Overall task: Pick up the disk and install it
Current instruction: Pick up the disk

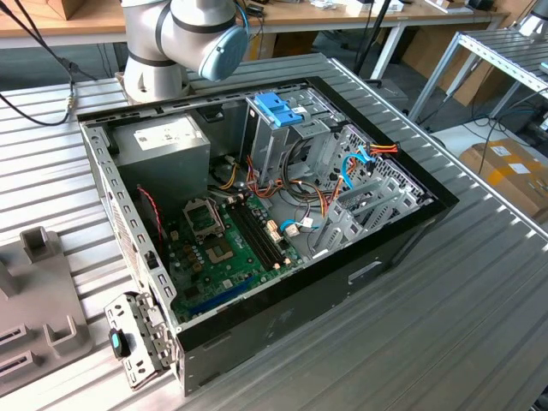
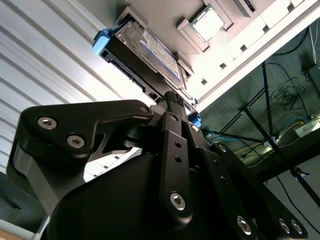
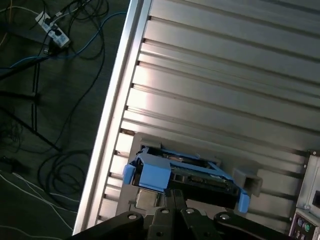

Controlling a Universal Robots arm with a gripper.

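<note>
The disk (image 3: pixel 200 176) rests in a grey holder (image 3: pixel 247 179) on the ribbed counter (image 3: pixel 225 75), as seen in the first wrist view. The holder stands near the counter's edge rail. The tool (image 3: pixel 174 195) is directly above the holder, with its tip pointing down at the disk's upper face. I cannot tell whether the tip touches that face. The tool's fingers are drawn together at the tip, and nothing shows between them, so the disk is judged not yet gripped. In the second wrist view the white label faces away from the holder's base. The dark upper face runs crosswise to the tool's line of reach. Blue side rails (image 3: pixel 150 172) cap the two ends of that face, and the tool points roughly midway between them. Judged from this, the disk lies straight below the tool, broadside to it. In the exterior view an open computer case (image 1: pixel 385 248) lies on the counter, with its drive cage (image 1: pixel 278 128) standing upright inside. How the case lies from the holder cannot be told.
</note>
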